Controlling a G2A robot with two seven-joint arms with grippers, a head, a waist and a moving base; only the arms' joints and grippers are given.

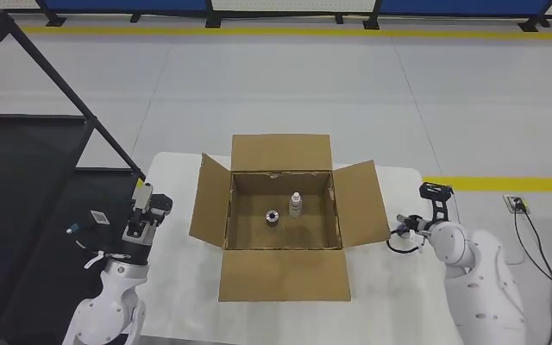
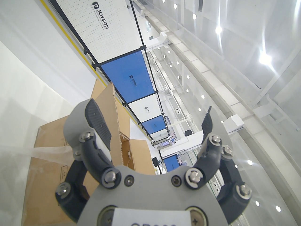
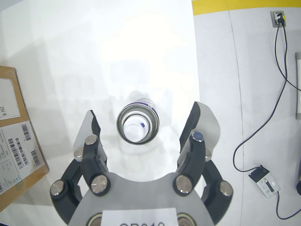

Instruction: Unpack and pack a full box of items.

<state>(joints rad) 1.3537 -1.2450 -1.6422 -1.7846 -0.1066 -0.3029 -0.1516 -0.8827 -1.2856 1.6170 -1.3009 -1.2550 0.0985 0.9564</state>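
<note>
- The right pincer [image 3: 143,118] is over a metal can [image 3: 138,126], with its fingers apart on both sides and not touching it. The can stands upright on the tabletop [image 3: 94,48], at 3 o'clock from the box [image 1: 285,276], so it seems already unpacked.
- The left pincer [image 2: 150,115], also apart and empty, is at 9 o'clock from the box.
- One box, with flaps spread for access. Two items are inside: one small bottle [image 1: 296,204] and one round piece [image 1: 271,216]. One can is outside.

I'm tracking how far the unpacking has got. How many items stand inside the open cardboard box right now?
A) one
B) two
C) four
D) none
B: the top view shows two items on the floor of the cardboard box, a small white bottle and a small dark round item beside it.
</note>
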